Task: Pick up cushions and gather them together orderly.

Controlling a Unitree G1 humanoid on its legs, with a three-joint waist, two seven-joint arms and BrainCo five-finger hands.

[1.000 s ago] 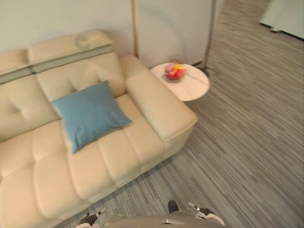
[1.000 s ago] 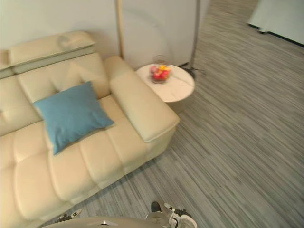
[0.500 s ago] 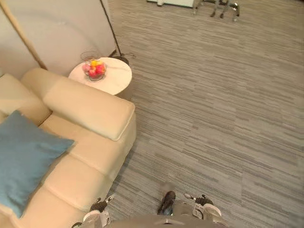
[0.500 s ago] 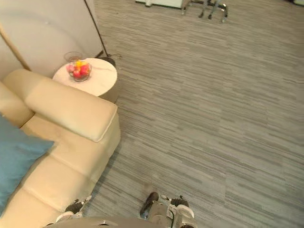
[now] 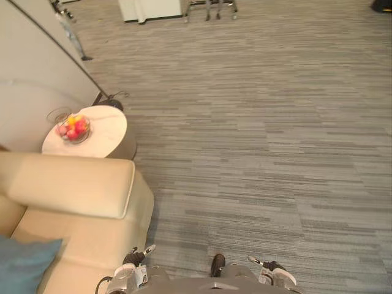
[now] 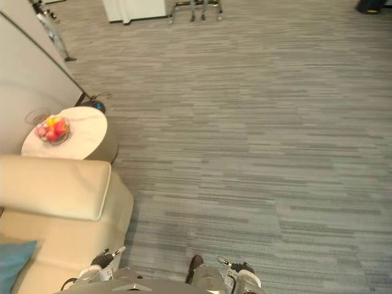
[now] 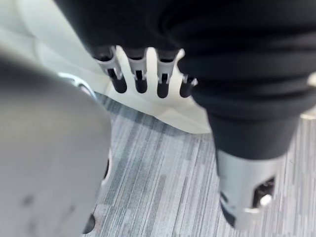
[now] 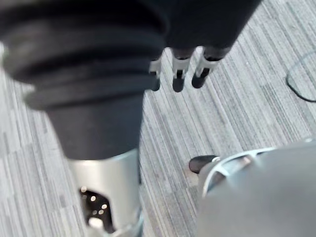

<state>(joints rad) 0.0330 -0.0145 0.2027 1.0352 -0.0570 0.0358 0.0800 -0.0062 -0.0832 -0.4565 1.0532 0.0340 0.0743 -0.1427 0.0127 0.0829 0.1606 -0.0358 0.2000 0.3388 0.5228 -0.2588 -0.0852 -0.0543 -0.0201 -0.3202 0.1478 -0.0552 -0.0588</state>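
Blue cushion (image 5: 23, 268): one corner is visible at the lower left of the head views. It lies on the seat of a cream leather sofa (image 5: 92, 236), and the rest is cut off by the frame edge. It sits inboard of the sofa's broad padded armrest (image 5: 73, 185). Neither robot hand is in contact with it.

Left robot hand (image 7: 140, 75): seen in its own wrist view. Its fingers (image 7: 118, 79) hang straight and relaxed in a row, and the thumb stands well apart from them. Nothing is held between them. The cream sofa front and the carpet beneath it lie past the fingertips.

Right robot hand (image 8: 178, 75): seen in its own wrist view. Its fingers (image 8: 204, 74) are straight and slack, the thumb is apart, and nothing is clasped. It hangs above the carpet.

Surroundings:
- A small round white side table (image 5: 104, 131) stands just beyond the armrest, against a pale wall panel (image 5: 27, 79).
- A glass bowl of red and yellow fruit (image 5: 73, 128) rests on the table, with what appears to be a clear glass (image 5: 58, 114) close beside it.
- A thin floor-lamp pole (image 5: 58, 46) slants down to its base (image 5: 110, 101) on the floor just behind the table.
- Grey striped carpet (image 5: 257, 141) covers the open floor to the robot's right.
- A white cabinet (image 5: 150, 8) stands at the far edge, with metal furniture legs (image 5: 208, 7) beside it.
- A dark object at the far right corner (image 5: 381, 5) cannot be identified.
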